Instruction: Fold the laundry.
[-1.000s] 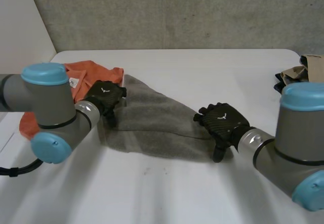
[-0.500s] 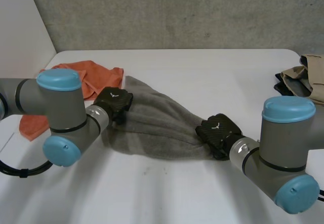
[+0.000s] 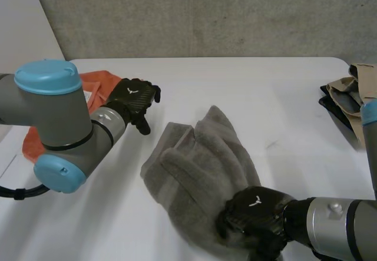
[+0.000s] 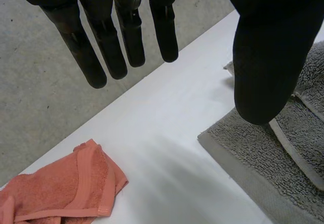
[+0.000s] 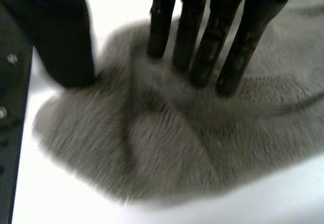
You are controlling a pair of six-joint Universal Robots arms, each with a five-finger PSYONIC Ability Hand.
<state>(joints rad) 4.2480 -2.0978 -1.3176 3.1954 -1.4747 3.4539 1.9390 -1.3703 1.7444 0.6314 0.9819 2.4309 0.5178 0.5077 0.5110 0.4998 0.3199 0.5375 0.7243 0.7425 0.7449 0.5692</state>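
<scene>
Grey towelling lies heaped across the near middle of the white worktop (image 3: 265, 90). The grey towel (image 3: 197, 169) is bunched into loose lobes rather than spread flat, so folding proper seems not to have begun and the cloth is probably only being brought to where it can be worked. The right hand (image 3: 256, 211) sits on the towel's near right end, and its wrist view explains the hold. Its fingers (image 5: 192, 42) come down almost straight with their tips sunk in the pile, the thumb bears on the cloth opposite them, and a ridge of towel is gathered between. That makes a loose pinch, suited to dragging or anchoring that end. The left hand (image 3: 134, 96) hovers above the worktop at the far left, clear of the towel, its fingers (image 4: 126, 37) straight and spread from the thumb with nothing in them. In its own wrist view the towel's banded edge lies just beneath the thumb, so it looks placed to come down on that far left edge. An orange cloth (image 3: 97, 84) lies crumpled at the far left beside that arm, apart from the towel, probably waiting its turn. A beige bundle (image 3: 353, 87) rests at the far right edge, well away from both hands. The towel likely needs spreading flat next, since lumps would spoil any crease.
</scene>
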